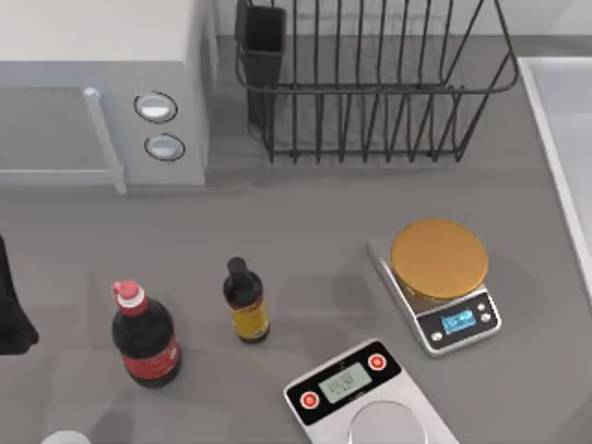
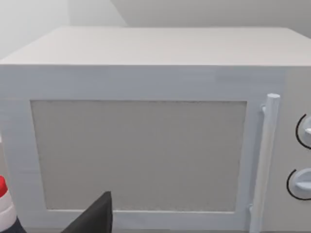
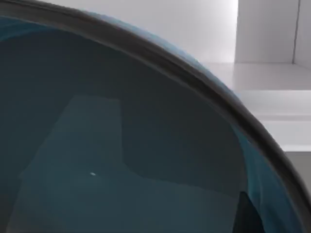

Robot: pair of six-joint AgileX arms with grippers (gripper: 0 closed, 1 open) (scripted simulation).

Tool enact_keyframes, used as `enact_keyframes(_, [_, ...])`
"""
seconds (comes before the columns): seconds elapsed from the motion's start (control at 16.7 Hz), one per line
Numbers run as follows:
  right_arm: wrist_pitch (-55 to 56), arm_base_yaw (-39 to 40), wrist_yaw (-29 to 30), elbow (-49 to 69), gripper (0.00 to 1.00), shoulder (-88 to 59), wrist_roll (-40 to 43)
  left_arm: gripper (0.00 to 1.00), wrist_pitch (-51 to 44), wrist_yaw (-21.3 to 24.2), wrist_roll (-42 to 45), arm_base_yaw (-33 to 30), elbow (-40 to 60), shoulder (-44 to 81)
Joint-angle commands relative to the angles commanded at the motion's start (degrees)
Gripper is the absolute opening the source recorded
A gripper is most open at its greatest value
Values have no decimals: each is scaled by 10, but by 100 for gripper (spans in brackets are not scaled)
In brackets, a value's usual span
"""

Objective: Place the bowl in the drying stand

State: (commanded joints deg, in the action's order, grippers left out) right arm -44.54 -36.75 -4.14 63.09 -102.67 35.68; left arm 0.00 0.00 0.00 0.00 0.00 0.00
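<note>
The bowl is blue with a dark rim, and its inside looms very close to the camera in the right wrist view. A dark fingertip of my right gripper reaches over its inner wall, so the gripper is shut on the bowl's edge. The drying stand, a black wire rack with a dark utensil cup at its left corner, stands at the table's far middle. My left arm rests at the left edge, facing the microwave.
A white microwave sits far left beside the rack. A scale with a gold plate and a second scale lie front right. A cola bottle and a small dark bottle stand front left. A white basin borders the right side.
</note>
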Motion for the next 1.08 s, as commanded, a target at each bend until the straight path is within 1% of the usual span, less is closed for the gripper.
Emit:
enact_keyframes(0.12, [-57,-1,-1,55,0,3,3,100,0,0,0,0,0,0])
enact_keyframes(0.42, [-270,-4,-1,227,0,21,6,100,0,0,0,0,0,0])
enact_keyframes(0.6, [-370,-4,-1,316,0,38,5,100,0,0,0,0,0,0])
enact_keyframes(0.78, [-415,-3,0,361,0,52,3,100,0,0,0,0,0,0])
enact_keyframes(1.08, [-416,-1,0,363,0,52,2,100,0,0,0,0,0,0])
